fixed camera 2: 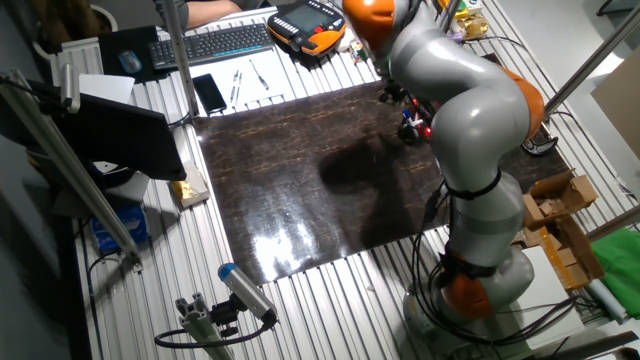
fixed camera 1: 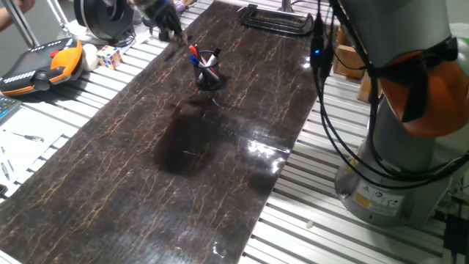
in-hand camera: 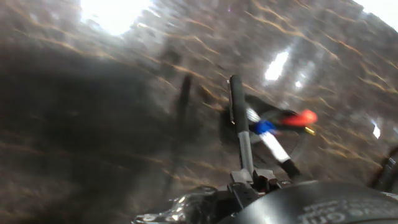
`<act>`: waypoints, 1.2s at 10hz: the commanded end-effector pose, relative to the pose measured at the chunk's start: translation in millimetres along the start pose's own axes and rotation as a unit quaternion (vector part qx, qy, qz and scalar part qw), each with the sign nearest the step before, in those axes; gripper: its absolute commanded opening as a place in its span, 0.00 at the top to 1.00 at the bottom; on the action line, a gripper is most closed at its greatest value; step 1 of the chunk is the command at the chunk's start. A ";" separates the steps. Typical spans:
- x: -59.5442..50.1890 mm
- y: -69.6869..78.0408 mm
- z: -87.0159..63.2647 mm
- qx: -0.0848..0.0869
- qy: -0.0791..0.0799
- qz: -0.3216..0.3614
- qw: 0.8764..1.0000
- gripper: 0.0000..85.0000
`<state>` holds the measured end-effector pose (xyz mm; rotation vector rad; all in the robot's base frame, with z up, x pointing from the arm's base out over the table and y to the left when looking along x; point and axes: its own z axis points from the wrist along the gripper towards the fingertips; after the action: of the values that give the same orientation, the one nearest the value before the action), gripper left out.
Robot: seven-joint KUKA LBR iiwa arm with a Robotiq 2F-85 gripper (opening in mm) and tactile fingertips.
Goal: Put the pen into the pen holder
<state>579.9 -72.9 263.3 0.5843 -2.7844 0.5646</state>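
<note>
The pen holder (fixed camera 1: 209,75) is a small black cup standing on the dark mat (fixed camera 1: 183,161) at its far end, with a red pen (fixed camera 1: 193,50) and a blue pen in it. My gripper (fixed camera 1: 167,24) hovers just beyond and left of the cup. In the hand view my gripper (in-hand camera: 249,182) is shut on the thin black pen (in-hand camera: 239,124), which points forward along the fingers. The pen's far end lies just left of the holder (in-hand camera: 292,135), where the red (in-hand camera: 305,117) and blue (in-hand camera: 265,127) pens show. In the other fixed view the gripper's fingers show beside the arm, and the holder (fixed camera 2: 411,126) peeks out.
An orange teach pendant (fixed camera 1: 44,64) and a colour cube (fixed camera 1: 110,56) lie left of the mat. A black clamp (fixed camera 1: 275,20) lies at the mat's far end. The arm's base (fixed camera 1: 388,183) and cables stand at the right. A keyboard (fixed camera 2: 210,42) lies beyond the mat.
</note>
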 end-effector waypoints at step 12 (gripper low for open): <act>55.1 -69.3 67.1 -0.003 0.029 0.002 1.000 0.99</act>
<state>550.2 -177.9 241.7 0.5521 -2.7312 0.5656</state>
